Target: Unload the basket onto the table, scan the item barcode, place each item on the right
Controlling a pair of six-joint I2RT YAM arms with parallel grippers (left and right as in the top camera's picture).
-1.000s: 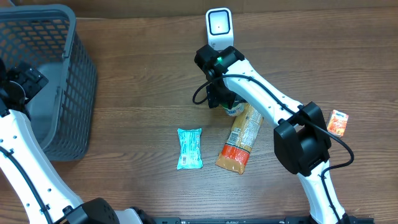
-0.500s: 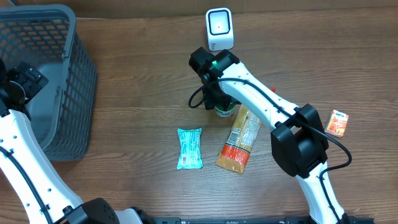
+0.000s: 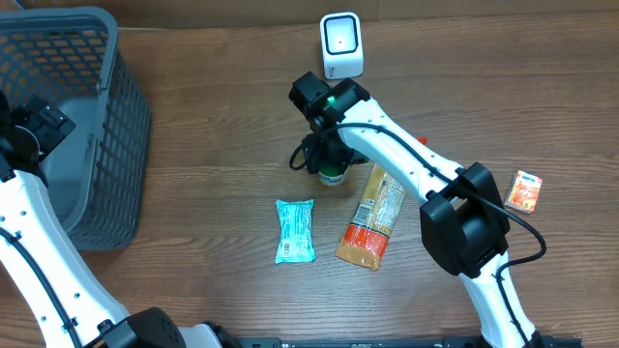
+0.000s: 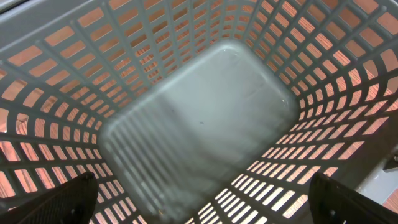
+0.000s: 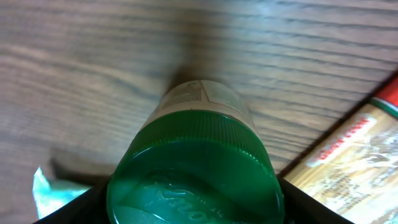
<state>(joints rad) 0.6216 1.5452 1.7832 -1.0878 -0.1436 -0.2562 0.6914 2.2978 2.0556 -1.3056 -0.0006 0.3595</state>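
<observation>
Now the right gripper [image 5: 193, 202] has its jaws closed onto the green-capped jar [image 5: 194, 168]: a dark finger presses against each side of the ribbed lid, which fills the gap between them. Over the last second the jaws have narrowed and then settled, so I take the grasp as just made.

Seen from overhead, the jar has also moved. A second ago it sat against the top end of the orange snack bag [image 3: 372, 217]. Now it is clear of the bag, shifted left with the wrist onto bare table [image 3: 213, 116]. Whether its base is lifted or dragging I cannot tell.

That means the pick-up step does not look finished yet and the presenting step comes after it. The barcode scanner [image 3: 341, 43] stands a little beyond the wrist, its lit face looking back over the table. Only a strip of pale label shows below the lid and no barcode is visible, so the jar will probably need turning as it goes up to the scanner.

Further out, a teal packet [image 3: 295, 230] and a small orange carton [image 3: 525, 190] lie untouched. The left gripper [image 4: 208, 200] hangs wide open and empty over the grey basket [image 4: 74, 74], unchanged across the second.
</observation>
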